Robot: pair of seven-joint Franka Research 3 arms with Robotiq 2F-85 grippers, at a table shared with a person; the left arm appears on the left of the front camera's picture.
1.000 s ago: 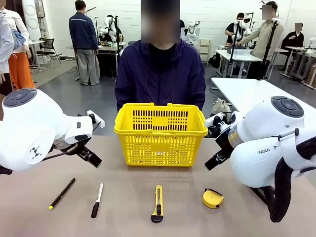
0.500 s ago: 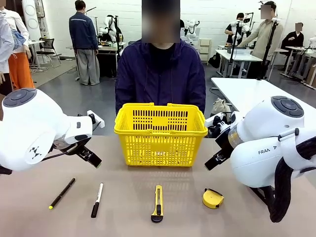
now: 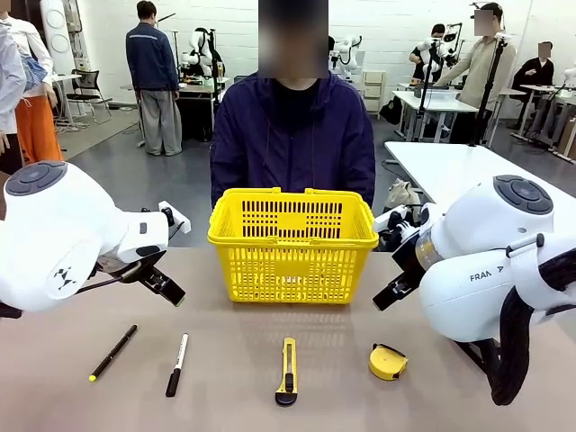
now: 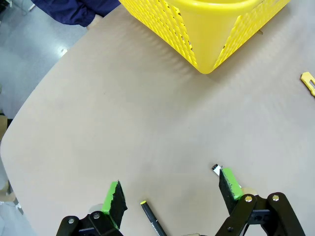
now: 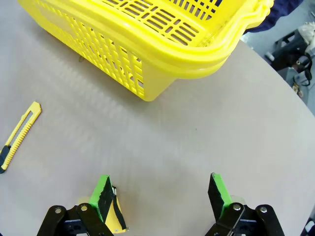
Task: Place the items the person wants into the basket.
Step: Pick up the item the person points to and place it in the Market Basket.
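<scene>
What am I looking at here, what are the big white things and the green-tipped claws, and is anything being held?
The big white shapes are two robot arms, the left arm and the right arm. The front picture comes from a fixed camera between them, looking across a table at a person. The other two pictures come from a camera on each wrist, looking down past that arm's green-padded fingers. On the table stands a yellow shopping basket. Nearer the robot lies a row: a black pen with a yellow tip, a white-and-black marker, a yellow-and-black utility knife and a round yellow tape measure. The left gripper and the right gripper are both open and hold nothing.
</scene>
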